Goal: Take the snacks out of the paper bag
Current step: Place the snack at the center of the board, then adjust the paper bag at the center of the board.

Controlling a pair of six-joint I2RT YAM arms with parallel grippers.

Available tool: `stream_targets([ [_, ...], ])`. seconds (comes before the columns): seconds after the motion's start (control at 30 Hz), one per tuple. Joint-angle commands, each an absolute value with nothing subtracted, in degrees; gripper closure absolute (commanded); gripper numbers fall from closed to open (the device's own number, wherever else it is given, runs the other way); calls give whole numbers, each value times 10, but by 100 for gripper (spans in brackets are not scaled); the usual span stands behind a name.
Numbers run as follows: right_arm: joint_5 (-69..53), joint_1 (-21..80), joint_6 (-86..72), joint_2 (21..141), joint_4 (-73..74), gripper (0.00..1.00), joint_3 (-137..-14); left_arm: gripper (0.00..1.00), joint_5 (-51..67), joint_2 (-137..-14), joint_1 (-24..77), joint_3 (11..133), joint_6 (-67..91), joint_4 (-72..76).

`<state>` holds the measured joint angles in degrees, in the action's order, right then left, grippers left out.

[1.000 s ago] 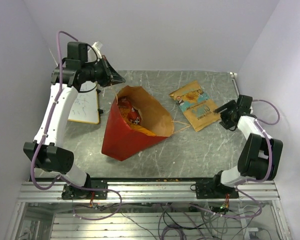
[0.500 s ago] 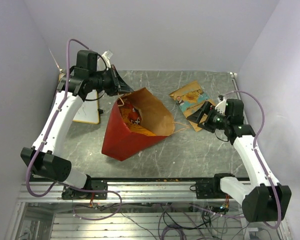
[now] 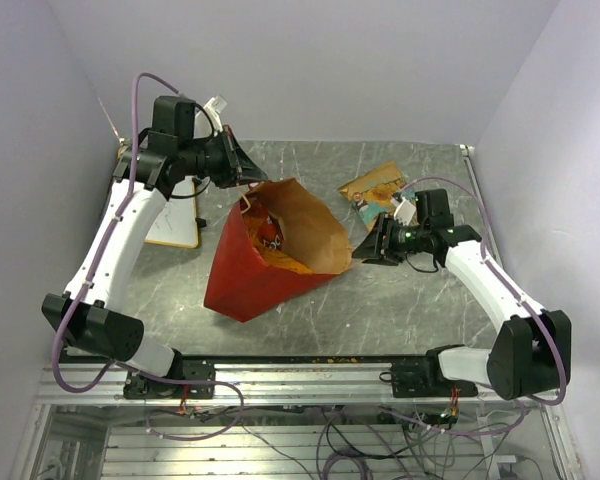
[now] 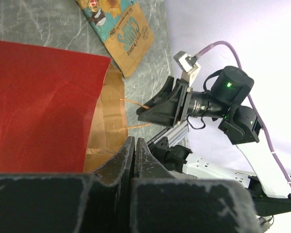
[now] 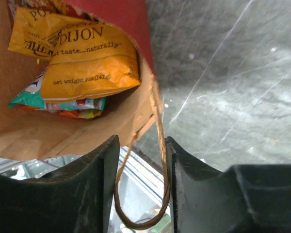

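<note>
The paper bag (image 3: 242, 275) lies tilted on the table, red outside, mouth facing up and right. Inside it are a red packet (image 3: 267, 232), a yellow Dijon packet (image 5: 87, 58) and a teal-edged packet (image 5: 58, 104). My left gripper (image 3: 242, 178) is shut at the bag's far rim, and a thin handle loop (image 3: 244, 200) runs up to its tips. In the left wrist view (image 4: 135, 140) the fingers are pressed together beside the brown rim (image 4: 109, 116). My right gripper (image 3: 365, 250) is open, with the near handle loop (image 5: 160, 145) hanging between its fingers (image 5: 141, 141).
A brown snack packet with a teal label (image 3: 378, 190) lies flat on the table right of the bag, partly under my right arm. A white sheet (image 3: 175, 215) lies at the left. Walls close in on three sides. A metal rail (image 3: 300, 375) runs along the front.
My right arm has swung left from the table's right edge to the bag's near handle. My left gripper has moved slightly right and down onto the far rim, and the bag's mouth has shifted.
</note>
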<state>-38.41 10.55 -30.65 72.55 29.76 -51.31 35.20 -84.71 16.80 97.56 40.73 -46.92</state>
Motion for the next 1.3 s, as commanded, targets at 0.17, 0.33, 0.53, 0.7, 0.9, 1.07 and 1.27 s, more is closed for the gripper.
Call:
stream_targets([
  [0.17, -383, 210, -317, 694, 336, 92, -516, 93, 377, -869, 178, 1035, 403, -475],
  [0.33, -323, 365, -428, 656, 219, 97, -466, 93, 386, -853, 185, 999, 407, -467],
  [0.53, -164, 577, -516, 688, 99, 97, -447, 93, 385, -815, 188, 946, 427, -462],
  [0.7, -95, 620, -503, 704, 170, 88, -472, 93, 382, -804, 189, 932, 425, -472],
  [0.9, 61, 617, -448, 616, 350, 53, -488, 93, 382, -774, 190, 884, 457, -461],
  [1.07, 150, 613, -365, 568, 437, 25, -520, 93, 331, -767, 191, 894, 441, -497],
  [1.27, 209, 613, -233, 570, 425, 9, -605, 93, 315, -736, 194, 866, 474, -439],
])
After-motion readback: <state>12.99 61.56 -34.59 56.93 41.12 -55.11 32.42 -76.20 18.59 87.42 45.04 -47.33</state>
